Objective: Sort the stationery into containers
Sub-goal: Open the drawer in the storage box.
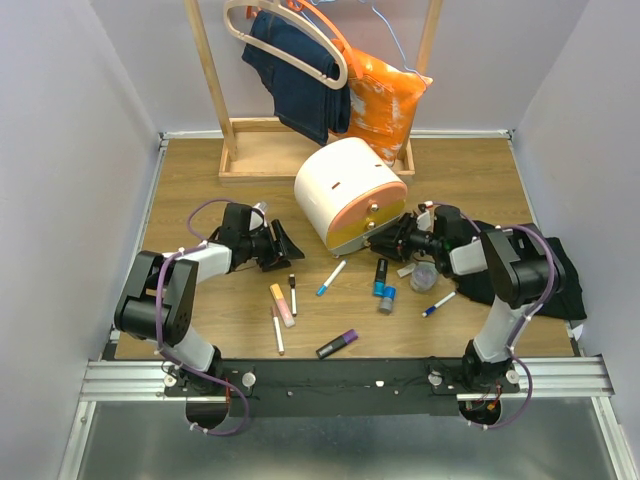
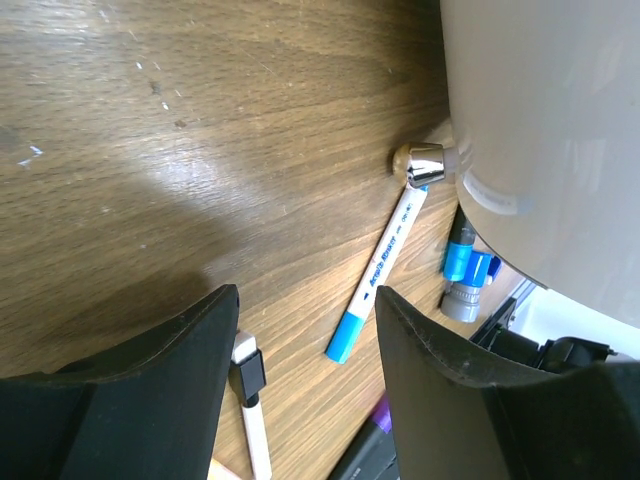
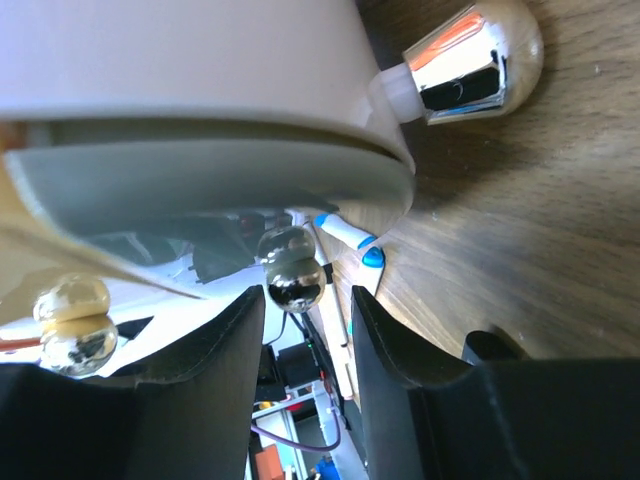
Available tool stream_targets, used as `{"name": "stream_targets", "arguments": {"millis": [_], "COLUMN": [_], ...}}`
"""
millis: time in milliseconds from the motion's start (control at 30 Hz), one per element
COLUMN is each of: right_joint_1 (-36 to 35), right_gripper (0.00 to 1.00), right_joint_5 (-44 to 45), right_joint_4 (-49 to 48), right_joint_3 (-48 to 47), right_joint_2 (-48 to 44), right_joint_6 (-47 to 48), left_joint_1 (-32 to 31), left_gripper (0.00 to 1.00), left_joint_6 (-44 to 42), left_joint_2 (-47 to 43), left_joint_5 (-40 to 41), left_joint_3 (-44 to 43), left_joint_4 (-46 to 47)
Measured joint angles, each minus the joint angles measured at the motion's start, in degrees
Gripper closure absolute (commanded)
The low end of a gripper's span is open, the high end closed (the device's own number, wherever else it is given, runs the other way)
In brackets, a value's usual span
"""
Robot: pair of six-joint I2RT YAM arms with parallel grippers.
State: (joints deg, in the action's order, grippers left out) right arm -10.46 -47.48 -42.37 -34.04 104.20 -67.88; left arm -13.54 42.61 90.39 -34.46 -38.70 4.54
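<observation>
Right gripper (image 3: 308, 312): jaws spread a little, lined up on the small glassy drawer knob (image 3: 292, 272) at the centre of the right wrist view. The knob sits at the mouth of the gap. Nothing is pinched, and I cannot tell whether a finger touches it. A second knob (image 3: 75, 322) shows at lower left of that view.

Left gripper (image 2: 305, 300): jaws spread wide and empty, low over the table (image 2: 150, 150), left of the cabinet (image 1: 345, 185) in the top view and apart from it.

Stationery: all on the wood, lower centre of the top view, in front of the drawer face. This includes the blue-capped pen (image 1: 331, 277), orange-pink marker (image 1: 282, 304), purple marker (image 1: 337, 343), blue-topped marker (image 1: 381, 275) and tape roll (image 1: 424, 275). None is in a drawer.

Risks as you go on (my judgement):
- The knob is round, slick and tiny. If you close off-centre, it will likely squirt out of the fingers.
- The cabinet stands on little chrome feet (image 2: 425, 165) and nothing braces it, so a pull may drag the whole body instead of opening the drawer.
- The blue-capped pen lies right against one foot, so a sliding cabinet would shove or roll it.
- The knobs sit close together. Check that you have the drawer you mean.
</observation>
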Motion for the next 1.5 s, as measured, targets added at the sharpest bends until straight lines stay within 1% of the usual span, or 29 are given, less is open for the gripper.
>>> {"name": "stream_targets", "arguments": {"millis": [133, 300, 367, 400, 533, 733, 867, 1033, 1333, 1500], "right_joint_1": [-0.4, -0.7, -0.7, -0.7, -0.8, -0.8, -0.8, -0.8, -0.8, -0.8], "right_gripper": [0.57, 0.58, 0.61, 0.64, 0.68, 0.69, 0.71, 0.71, 0.71, 0.7], "right_joint_5": [0.1, 0.1, 0.1, 0.1, 0.0, -0.4, 0.0, 0.1, 0.2, 0.9], "right_joint_4": [0.0, 0.0, 0.0, 0.0, -0.3, -0.2, 0.6, 4.0, 8.7, 12.7], "right_joint_3": [-0.5, -1.4, -1.6, -1.6, -1.7, -1.4, 0.3, 2.9, 4.1, 6.3], "right_joint_2": [0.9, 1.4, 1.5, 1.5, 1.6, 1.2, -0.8, -4.7, -8.2, -12.7], "right_joint_6": [0.0, 0.1, 0.3, 0.4, 0.5, 0.9, 2.0, 4.1, 7.5, 9.9], "left_joint_1": [0.4, 0.7, 0.8, 0.8, 0.9, 0.9, 0.9, 0.9, 0.9, 0.9], "left_gripper": [0.34, 0.34, 0.34, 0.34, 0.34, 0.34, 0.34, 0.34, 0.33, 0.33], "left_joint_6": [0.0, 0.0, 0.0, 0.0, 0.0, 0.0, 0.0, 0.0, 0.0, 0.0], "left_joint_2": [-0.3, -0.3, -0.3, -0.3, -0.3, -0.3, -0.3, -0.3, -0.3, -1.6], "left_joint_5": [0.1, 0.2, 0.2, 0.2, 0.3, 0.3, 0.3, 0.3, 0.3, 0.4], "left_joint_3": [0.2, 0.3, 0.6, 0.8, 1.3, 1.3, 1.3, 1.6, 1.9, 2.6], "left_joint_4": [0.0, 0.1, 0.3, 0.3, 0.3, 0.5, 0.5, 0.9, 1.0, 1.0]}}
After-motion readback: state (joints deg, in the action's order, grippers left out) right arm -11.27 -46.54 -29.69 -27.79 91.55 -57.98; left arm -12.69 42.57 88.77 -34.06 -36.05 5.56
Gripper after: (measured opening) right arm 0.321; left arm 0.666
